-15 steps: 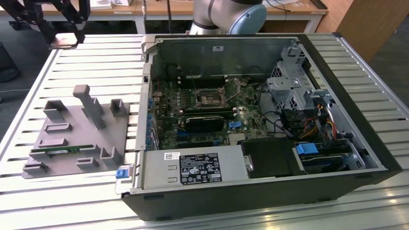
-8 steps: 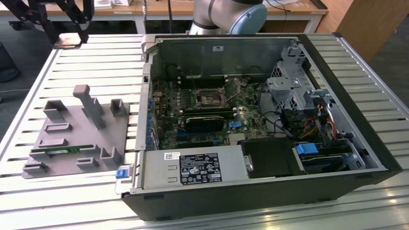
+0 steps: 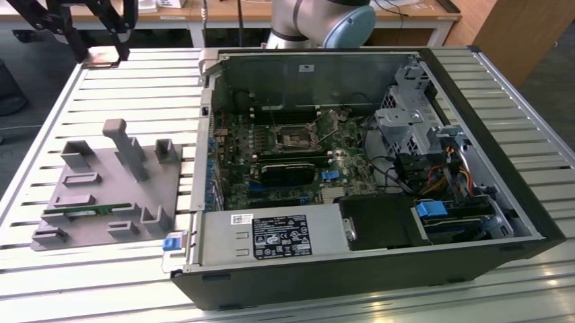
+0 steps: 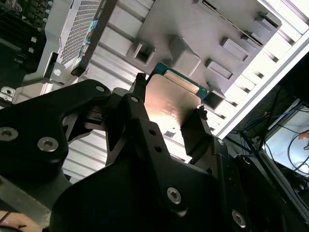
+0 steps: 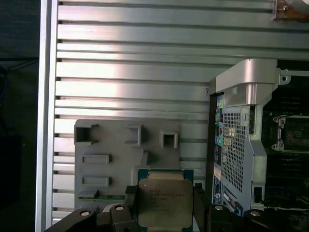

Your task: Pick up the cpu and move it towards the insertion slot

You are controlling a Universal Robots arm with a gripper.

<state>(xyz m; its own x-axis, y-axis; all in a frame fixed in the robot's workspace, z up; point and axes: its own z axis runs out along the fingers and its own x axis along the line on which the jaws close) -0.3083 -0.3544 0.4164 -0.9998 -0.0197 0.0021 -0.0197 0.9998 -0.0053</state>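
Ext. view, L to R: grey parts holder (image 3: 108, 182) on slatted worktop (image 3: 134, 87), green memory stick (image 3: 85, 210) lying in it. Then open PC case (image 3: 359, 282), insertion slot (image 3: 297, 138) on its motherboard. First wrist view: pincer (image 5: 165, 198) clamped on cpu (image 5: 165, 207) edges, over the holder, well apart from slot.

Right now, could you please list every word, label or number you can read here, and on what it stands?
Nothing reads clearly.
Flat square silvery-topped cpu, clamped in the black gripper: faint print, too blurred.
Silver power supply box: black label and white sticker, too small.
Grey inner wall of the computer case: small white tag, too small.
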